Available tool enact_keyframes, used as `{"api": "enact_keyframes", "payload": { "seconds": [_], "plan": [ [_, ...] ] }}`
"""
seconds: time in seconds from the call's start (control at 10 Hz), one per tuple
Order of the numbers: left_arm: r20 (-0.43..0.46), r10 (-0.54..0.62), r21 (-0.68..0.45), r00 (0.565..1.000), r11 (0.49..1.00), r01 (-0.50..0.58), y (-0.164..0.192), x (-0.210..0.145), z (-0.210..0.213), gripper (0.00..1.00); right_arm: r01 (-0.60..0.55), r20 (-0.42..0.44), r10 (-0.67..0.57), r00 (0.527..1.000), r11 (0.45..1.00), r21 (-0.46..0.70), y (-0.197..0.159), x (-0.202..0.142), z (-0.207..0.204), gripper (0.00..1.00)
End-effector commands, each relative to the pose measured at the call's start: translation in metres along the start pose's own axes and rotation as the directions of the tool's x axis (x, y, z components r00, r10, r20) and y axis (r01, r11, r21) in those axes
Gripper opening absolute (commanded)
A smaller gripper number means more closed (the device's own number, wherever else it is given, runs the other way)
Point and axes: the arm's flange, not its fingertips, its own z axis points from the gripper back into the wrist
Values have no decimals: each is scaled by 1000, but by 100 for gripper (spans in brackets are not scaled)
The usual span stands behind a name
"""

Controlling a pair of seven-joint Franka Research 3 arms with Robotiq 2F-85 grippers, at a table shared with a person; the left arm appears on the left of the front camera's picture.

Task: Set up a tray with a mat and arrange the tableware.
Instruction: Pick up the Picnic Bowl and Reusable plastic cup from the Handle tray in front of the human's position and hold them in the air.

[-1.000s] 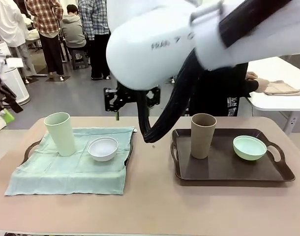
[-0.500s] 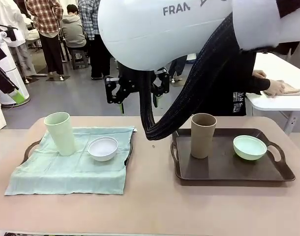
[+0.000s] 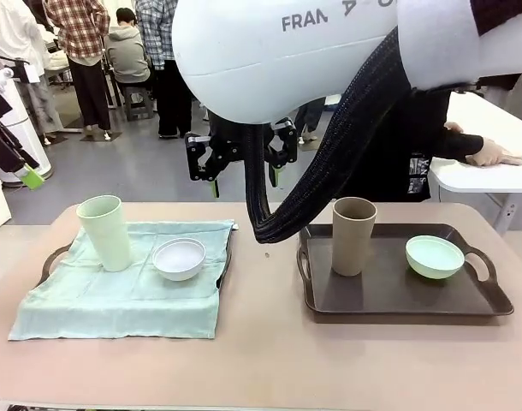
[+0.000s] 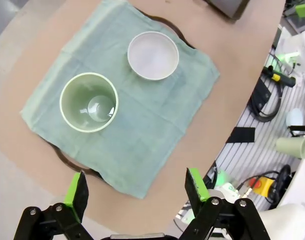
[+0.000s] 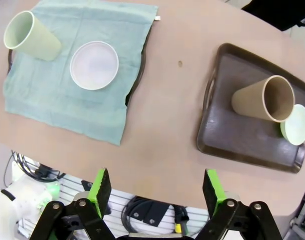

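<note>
- Hanging wide open, nothing gripped: left gripper (image 4: 136, 184), right gripper (image 5: 156, 185).
- Green cup (image 4: 89, 102), white bowl (image 4: 153, 55) are set on the mat (image 4: 157, 115), ahead of left gripper.
- Tan cup (image 5: 262, 105), mint bowl (image 5: 296, 125) are set in a tray (image 5: 227, 135), ahead-right of right gripper.

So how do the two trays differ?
The dark tray on the robot's left lies under a pale green cloth mat; the dark brown tray on the right is bare. The left one carries a tall pale green cup and a small white bowl, the right one a tall tan-brown cup and a small mint green bowl. Each holds one upright cup, one bowl.
</note>
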Motion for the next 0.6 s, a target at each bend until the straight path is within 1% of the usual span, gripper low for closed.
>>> {"api": "enact_keyframes", "payload": {
  "seconds": [0.0,0.2,0.3,0.4,0.5],
  "plan": [
    [-17,-14,-3,1000,1000,14,0,0,6,100,9,-13,-9,1000,1000,1,-1,-3,2,95],
    [1,-1,1,1000,1000,1,0,0,1,100,-1,0,1,1000,1000,0,0,0,0,95],
    [-42,109,50,993,993,-107,-19,16,-5,100,27,-18,-27,999,999,-21,-7,-9,21,95],
    [-149,198,209,969,964,-165,-36,24,-16,100,154,-5,-154,988,987,52,-41,-23,36,95],
    [-211,236,370,949,917,-145,-50,29,-25,100,267,27,-270,962,961,74,-80,-43,52,95]
  ]
}}
